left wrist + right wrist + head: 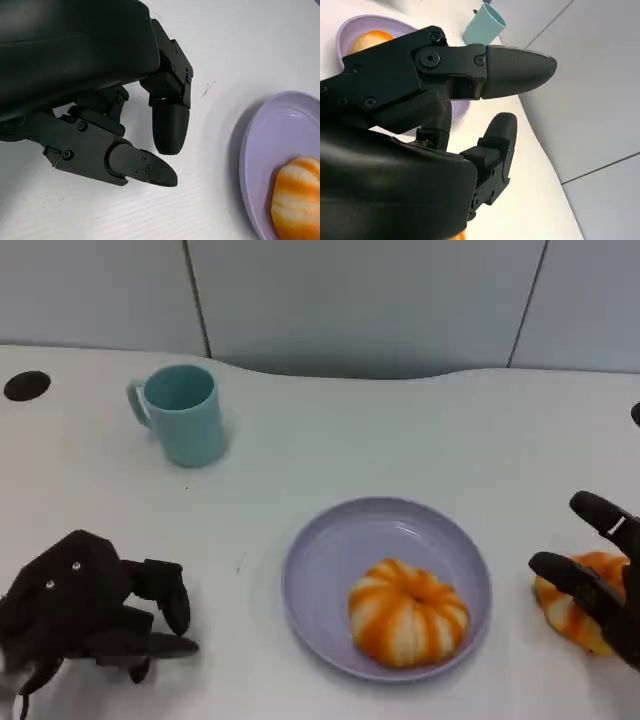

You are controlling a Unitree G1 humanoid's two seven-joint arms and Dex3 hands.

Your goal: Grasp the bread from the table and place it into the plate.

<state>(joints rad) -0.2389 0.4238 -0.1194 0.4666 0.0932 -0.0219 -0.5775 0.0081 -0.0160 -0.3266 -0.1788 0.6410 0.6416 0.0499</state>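
Already we see one orange-striped bread [408, 612] lying inside the lilac plate [320, 570], so part of the work looks done, while a second bread [575, 610] lies on the white worktop [330, 450] just beside the plate, under our right hand [600, 575]. The fingers [565, 575] of this hand are spread over that bread, and they do not grip it. Our left hand [85, 610] rests on the worktop with its fingers curled in, holding nothing, well apart from the blue cup [180, 412].

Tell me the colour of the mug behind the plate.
The mug is light teal, clearest in the head view.
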